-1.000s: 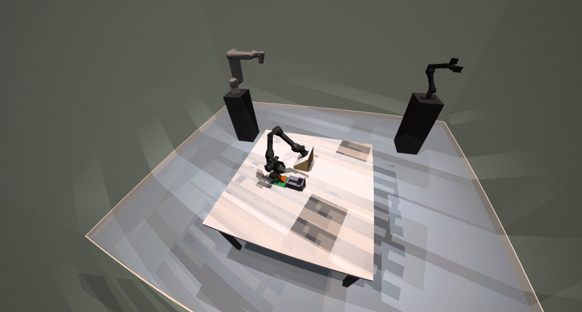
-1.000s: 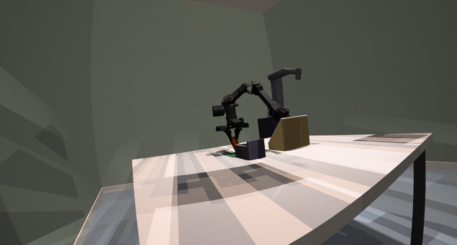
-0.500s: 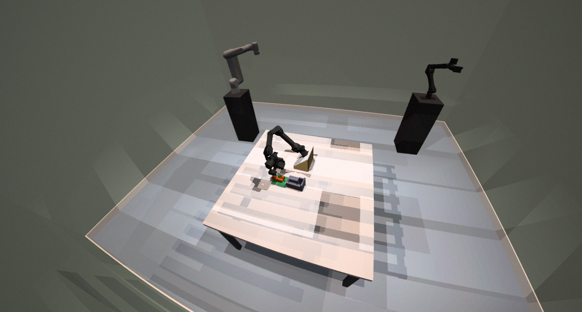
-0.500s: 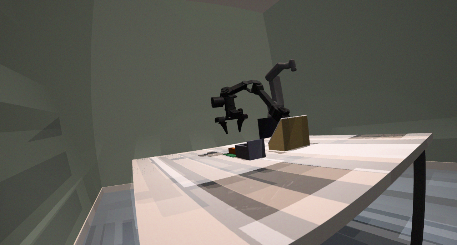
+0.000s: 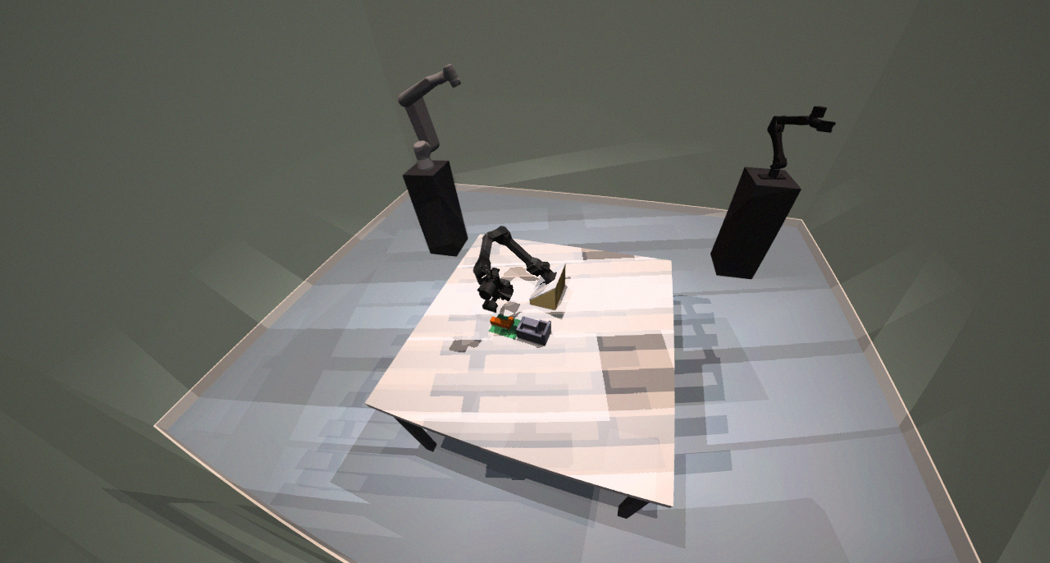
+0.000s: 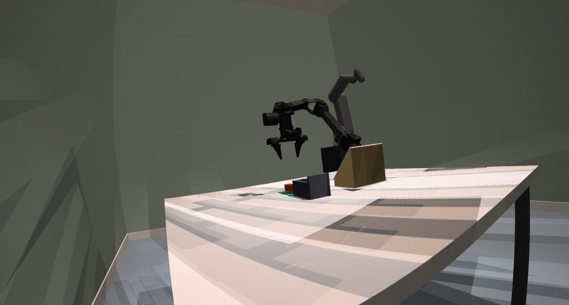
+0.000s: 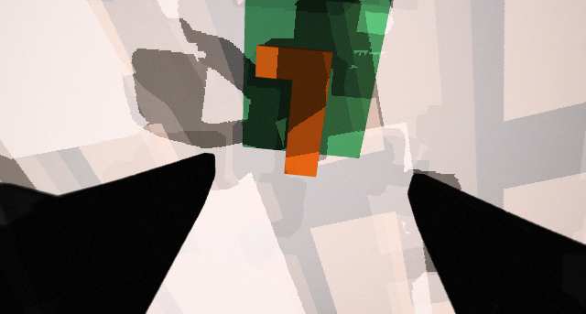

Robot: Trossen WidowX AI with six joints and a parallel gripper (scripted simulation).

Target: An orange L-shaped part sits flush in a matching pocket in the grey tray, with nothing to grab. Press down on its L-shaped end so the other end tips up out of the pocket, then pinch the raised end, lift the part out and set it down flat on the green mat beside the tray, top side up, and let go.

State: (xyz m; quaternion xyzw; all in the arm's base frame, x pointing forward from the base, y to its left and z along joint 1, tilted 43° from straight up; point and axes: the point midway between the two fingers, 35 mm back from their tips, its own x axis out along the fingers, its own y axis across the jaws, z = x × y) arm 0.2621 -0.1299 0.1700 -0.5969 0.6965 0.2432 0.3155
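Part (image 7: 306,103) flat on mat (image 7: 362,53), one end overhanging onto worktop (image 7: 82,67). End effector (image 6: 288,152) above, open, empty.

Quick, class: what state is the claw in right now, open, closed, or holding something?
Claw: open, holding nothing; the orange part lies below it on the green mat.

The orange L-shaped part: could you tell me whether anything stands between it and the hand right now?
Nothing visible does. The orange L-shaped part lies on the green mat, its straight end overhanging the mat's near edge. The hand hangs open above it with only air between.
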